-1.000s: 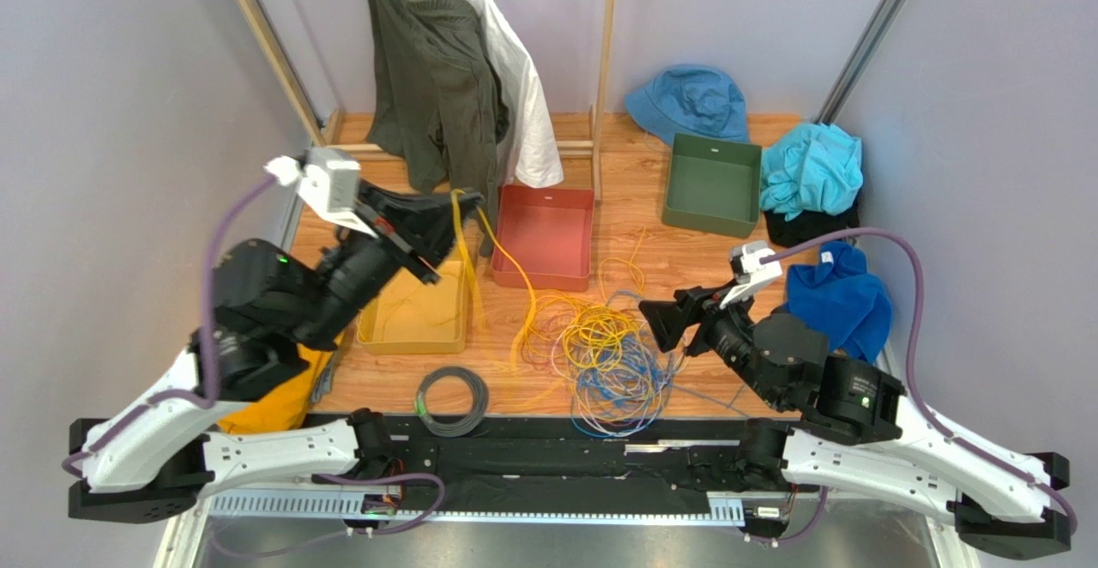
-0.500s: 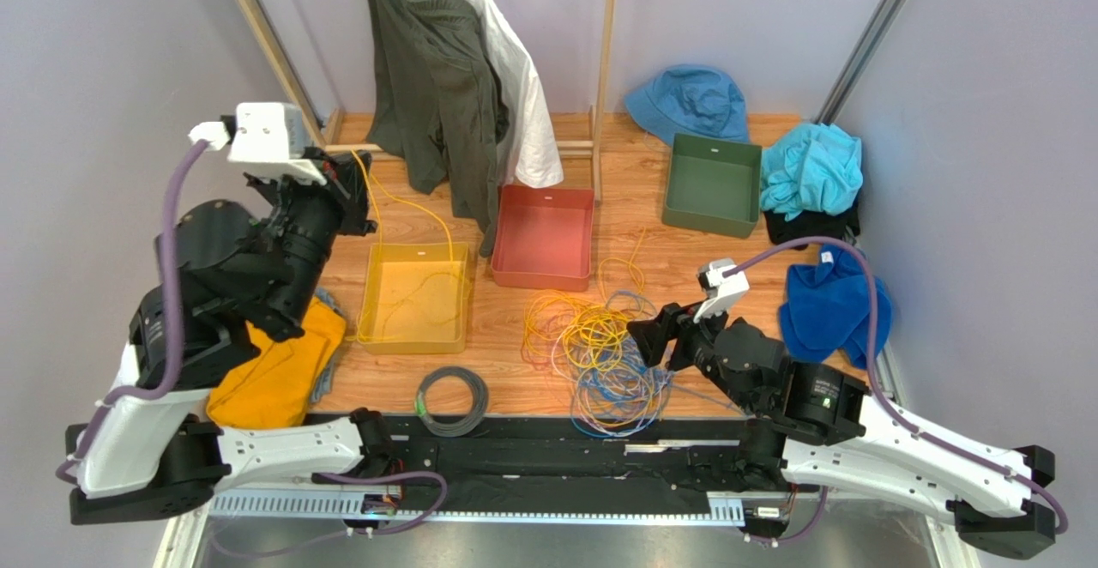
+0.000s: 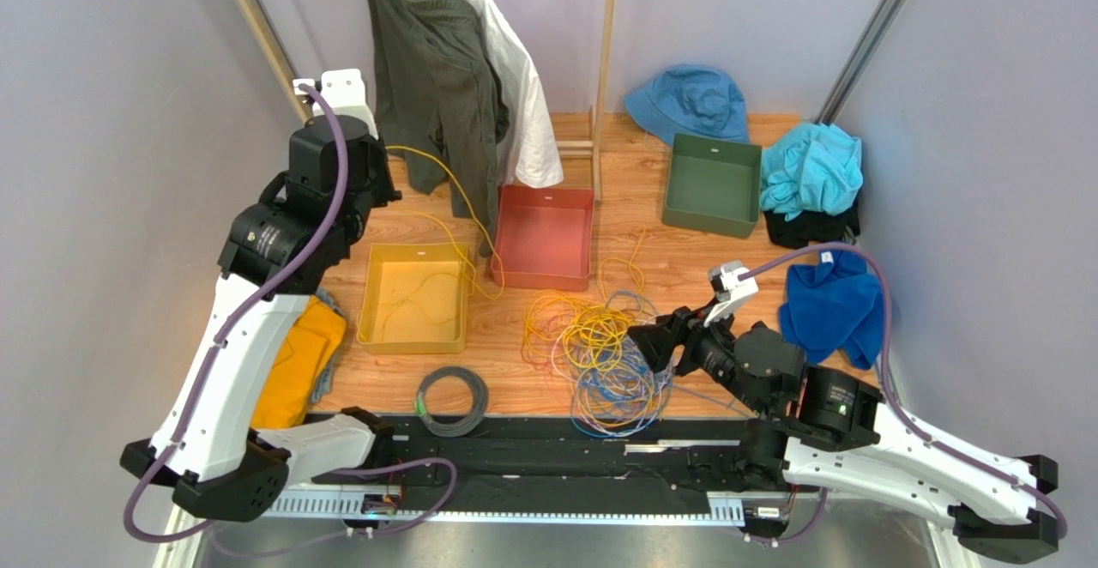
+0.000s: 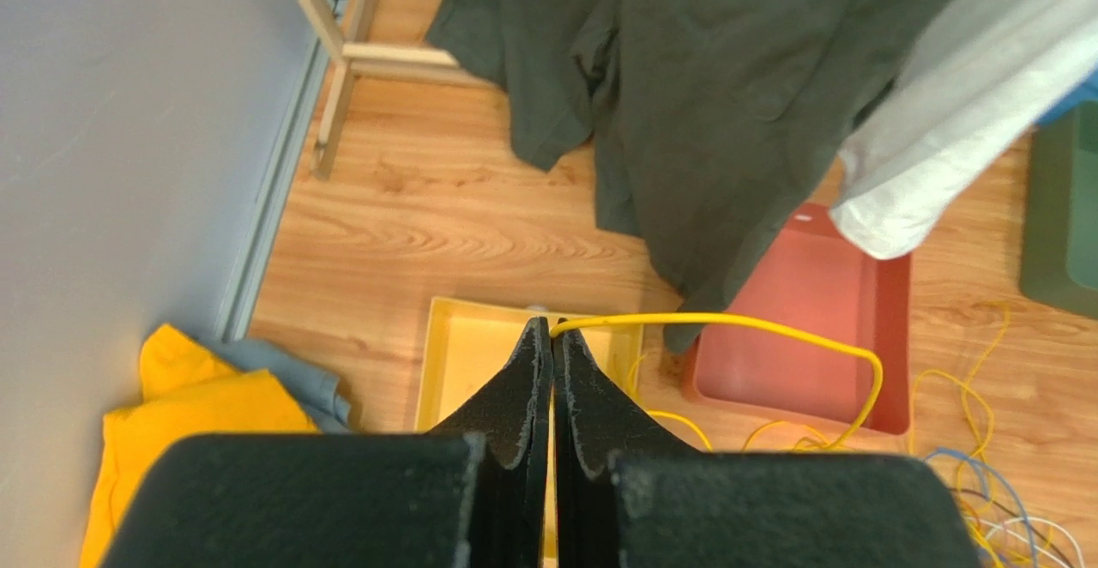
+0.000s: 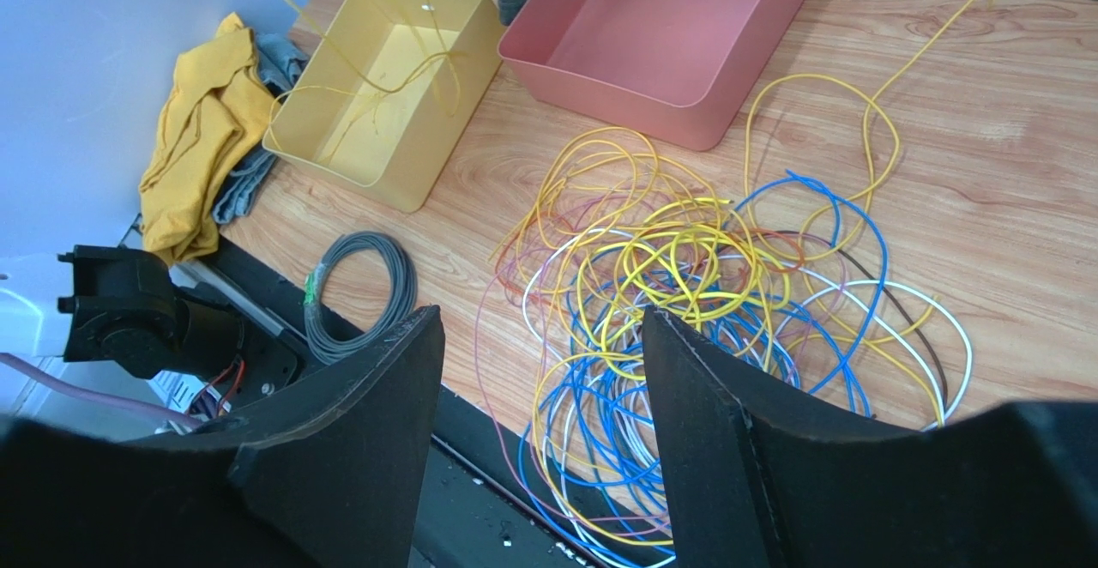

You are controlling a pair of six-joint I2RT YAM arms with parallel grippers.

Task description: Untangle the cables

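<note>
A tangle of yellow, blue, white and pink cables (image 3: 599, 349) lies on the wooden floor in front of the red tray; it also shows in the right wrist view (image 5: 696, 272). My left gripper (image 3: 384, 159) is raised at the far left, shut on a yellow cable (image 4: 722, 324) at its fingertips (image 4: 539, 349). That cable (image 3: 415, 150) arcs past the hanging clothes down to the red tray's left edge, then back to the yellow tray. My right gripper (image 3: 645, 336) is open and empty, low over the tangle's right part.
A yellow tray (image 3: 415, 298) holds a thin strand of yellow cable. A red tray (image 3: 548, 234), green tray (image 3: 712, 182), grey coiled cable (image 3: 451, 398), hanging clothes (image 3: 438, 66), blue hat (image 3: 690, 98), yellow cloth (image 3: 297, 362) and blue cloths (image 3: 838, 304) surround the heap.
My left arm has swung down and back toward the far left, still gripping the yellow cable and drawing it out. My right gripper has moved left and lower over the tangle.
</note>
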